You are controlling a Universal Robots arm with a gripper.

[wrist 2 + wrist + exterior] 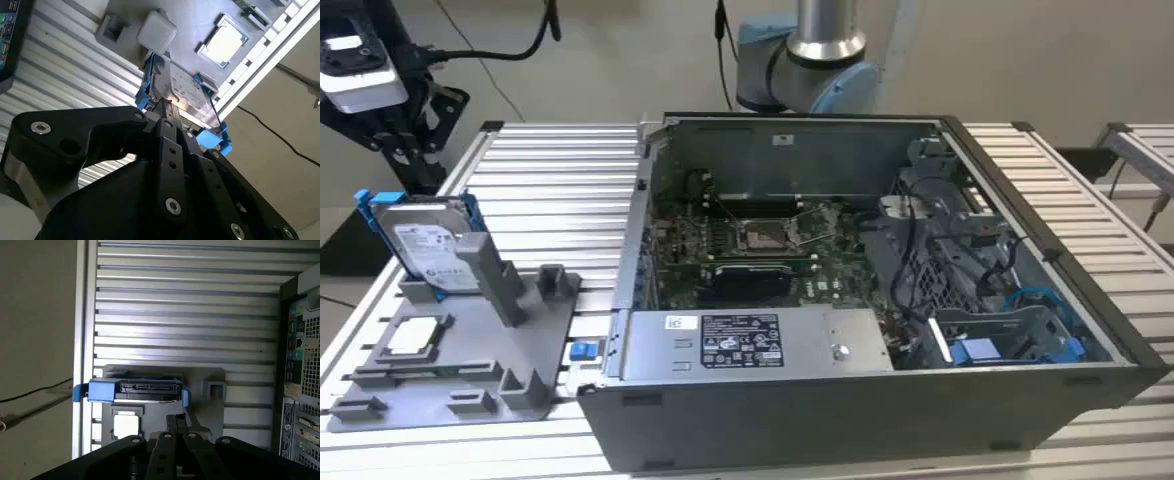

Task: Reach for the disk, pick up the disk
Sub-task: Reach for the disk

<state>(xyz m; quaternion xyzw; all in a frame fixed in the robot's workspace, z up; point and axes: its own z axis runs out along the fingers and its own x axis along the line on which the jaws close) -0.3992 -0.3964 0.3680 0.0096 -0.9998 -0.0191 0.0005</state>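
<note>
On a ribbed aluminium tabletop (pixel 560 170), at the exterior view's left, a grey plastic fixture (pixel 467 370) holds the flat silver metal disk (pixel 416 215) upright on edge. The black end effector (pixel 178 420) hangs above it, closed narrow and holding nothing. A good reach, I judge, squares up with the thin top edge, clear of the grey post (pixel 487 270). The disk shows a white label (pixel 430 245) and a bright blue bracket (pixel 368 203) framing it.

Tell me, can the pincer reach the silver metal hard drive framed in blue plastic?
Probably yes: the hard drive stands upright in a grey holder, its upper edge bare, the pincer close by.
</note>
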